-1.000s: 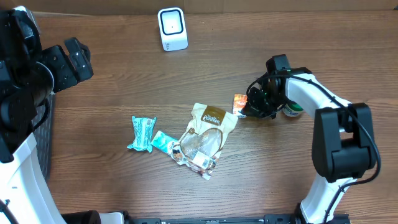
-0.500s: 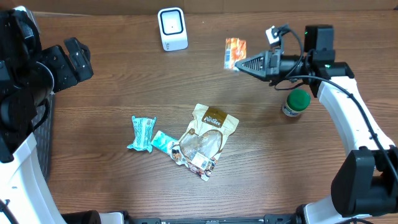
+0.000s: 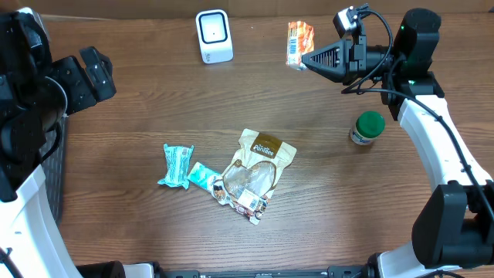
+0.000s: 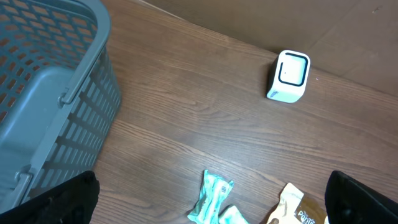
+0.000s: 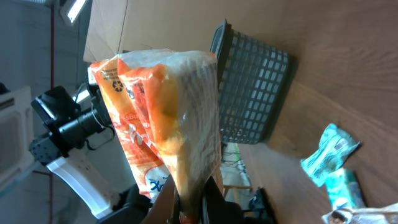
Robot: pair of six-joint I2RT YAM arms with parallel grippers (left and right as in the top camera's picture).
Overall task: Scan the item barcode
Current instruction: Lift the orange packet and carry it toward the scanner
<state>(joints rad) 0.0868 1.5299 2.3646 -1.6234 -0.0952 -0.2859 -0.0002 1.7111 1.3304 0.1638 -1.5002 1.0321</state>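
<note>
Packet: orange snack packet (image 3: 299, 42) in the air, just right of the scanner (image 3: 214, 35); a second ago it was on the table, farther from the scanner.
Right gripper (image 3: 306, 60): pinching the packet's edge.
Left gripper (image 3: 89, 73): spread, idle, left of the scanner.
Meaning: pickup looks done; the barcode probably still needs to be turned toward the scanner.

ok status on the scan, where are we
Right end effector shut on orange packet, held aloft right of the scanner. Left end effector open, idle near the basket. Nothing between packet and scanner.
</note>
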